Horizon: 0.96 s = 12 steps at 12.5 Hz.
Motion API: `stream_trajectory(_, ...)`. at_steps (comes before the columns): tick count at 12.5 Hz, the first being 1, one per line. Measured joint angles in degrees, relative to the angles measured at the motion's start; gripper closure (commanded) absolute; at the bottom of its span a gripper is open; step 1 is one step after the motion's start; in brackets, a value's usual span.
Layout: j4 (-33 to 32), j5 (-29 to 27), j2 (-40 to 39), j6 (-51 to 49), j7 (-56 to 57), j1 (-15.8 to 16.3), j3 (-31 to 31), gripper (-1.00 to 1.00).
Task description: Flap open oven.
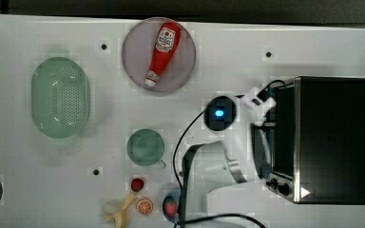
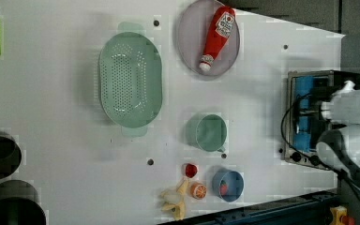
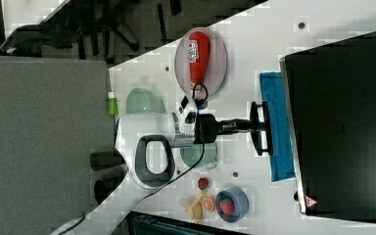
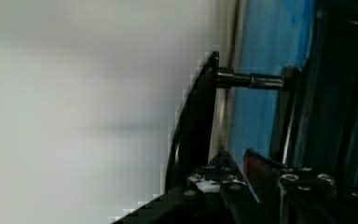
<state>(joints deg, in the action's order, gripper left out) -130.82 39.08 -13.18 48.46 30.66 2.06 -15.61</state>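
The oven (image 1: 332,137) stands at the top view's right, boxy with a black top, a silver frame and black knobs (image 1: 278,184). Its blue glass door (image 3: 279,147) tilts partly outward from the frame. My gripper (image 3: 260,128) reaches in from the right view's left and is shut on the door's metal bar handle (image 4: 196,126) near its middle. In the wrist view the handle's standoff (image 4: 249,80) joins the blue door (image 4: 261,116), and my gripper (image 4: 254,179) shows at the picture's edge. The oven (image 2: 318,75) also sits at the left view's right, partly behind my arm.
A red ketchup bottle (image 1: 163,52) lies on a grey plate (image 1: 187,66). A green colander (image 1: 60,97) and green cup (image 1: 145,147) stand on the white table. A strawberry (image 1: 137,184), banana peel (image 1: 119,211), orange slice (image 1: 144,206) and blue bowl (image 2: 228,185) lie near my arm's base.
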Motion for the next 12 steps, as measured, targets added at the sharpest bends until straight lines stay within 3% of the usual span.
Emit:
stream_trajectory(5,0.2,12.1,-8.6,-0.6,-19.1,6.3,3.1,0.65)
stream_trajectory(10,1.6,13.8,-18.0,-1.5,-31.7,10.5,4.0,0.65)
stream_trajectory(12,1.7,14.5,-17.9,-1.7,-33.3,11.5,3.7,0.65)
